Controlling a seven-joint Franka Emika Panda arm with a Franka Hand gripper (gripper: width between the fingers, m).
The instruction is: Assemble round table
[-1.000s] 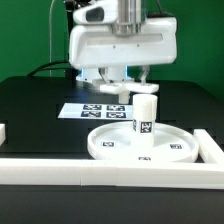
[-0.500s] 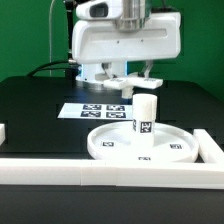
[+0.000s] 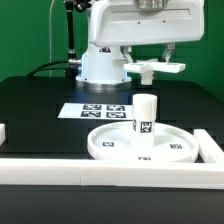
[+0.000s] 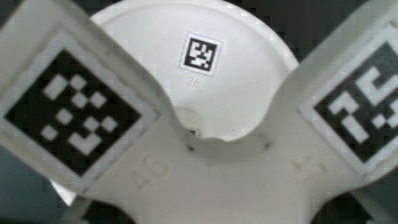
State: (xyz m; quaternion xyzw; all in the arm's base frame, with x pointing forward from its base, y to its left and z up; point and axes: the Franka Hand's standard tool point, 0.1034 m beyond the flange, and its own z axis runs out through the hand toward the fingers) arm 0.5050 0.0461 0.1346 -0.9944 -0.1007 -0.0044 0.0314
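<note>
The round disc top (image 3: 108, 146) lies on the table near the front. The short cylindrical leg (image 3: 145, 114) stands upright on its middle. My gripper (image 3: 157, 60) is raised above and behind the leg, toward the exterior view's right. It is shut on the flat cross-shaped base (image 3: 160, 70) and holds it level in the air, clear of the leg. In the wrist view the base (image 4: 214, 170) fills most of the picture with two marker-tagged arms, and my fingertips show at the bottom edge on both sides of it. The disc top (image 4: 151, 35) shows behind the base.
The marker board (image 3: 92, 110) lies flat behind the disc top. Long white border bars run along the front (image 3: 100, 170), the right (image 3: 211, 147) and the left edge (image 3: 3, 131). The arm's white base (image 3: 103, 65) stands at the back.
My gripper has risen and shifted toward the exterior view's right, carrying the cross-shaped base from just behind the leg to well above it. The leg and disc top have not moved.
</note>
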